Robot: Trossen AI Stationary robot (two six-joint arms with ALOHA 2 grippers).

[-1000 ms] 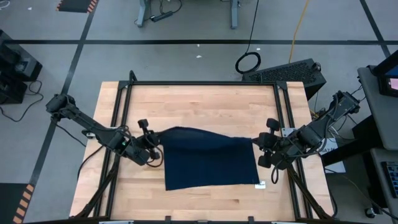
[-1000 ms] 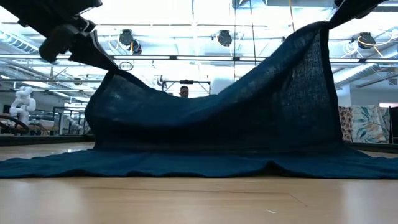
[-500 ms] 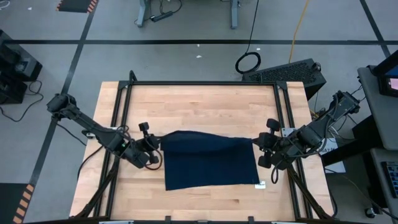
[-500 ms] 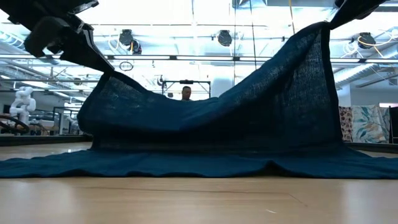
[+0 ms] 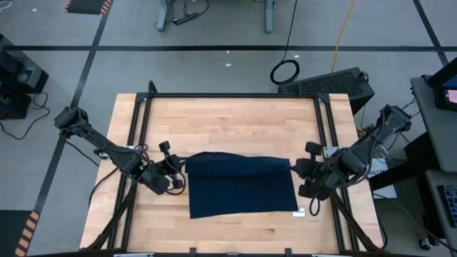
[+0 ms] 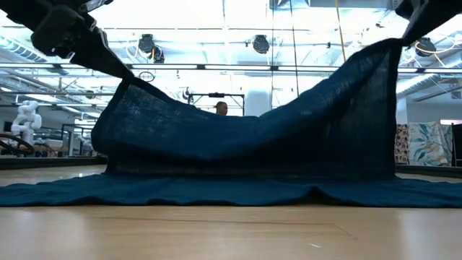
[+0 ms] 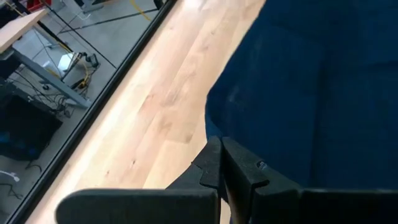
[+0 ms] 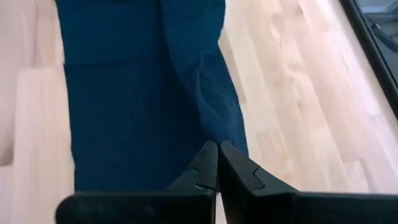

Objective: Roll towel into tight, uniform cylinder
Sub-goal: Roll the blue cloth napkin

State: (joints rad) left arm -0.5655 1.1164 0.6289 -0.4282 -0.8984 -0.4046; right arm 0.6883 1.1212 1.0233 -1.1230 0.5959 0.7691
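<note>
Though partly draped, towel [image 5: 241, 184] between both end effectors.

Light wood table top [image 5: 228, 121] with black metal frame [image 5: 232, 95] along its edges. Grey floor [image 5: 214, 28] with dark lines, orange-black hazard strip [image 5: 84, 6]. Coiled black cable [image 5: 285, 71] and yellow cable [image 5: 344, 28] on floor. Low view: bright ceiling, round hanging lights [image 6: 260, 44], a person [image 6: 221, 108] far behind, white humanoid figure [image 6: 27, 117].

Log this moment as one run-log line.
towel: far edge lifted, near part flat on table | left gripper: shut on towel corner | right gripper: shut on other corner
</note>
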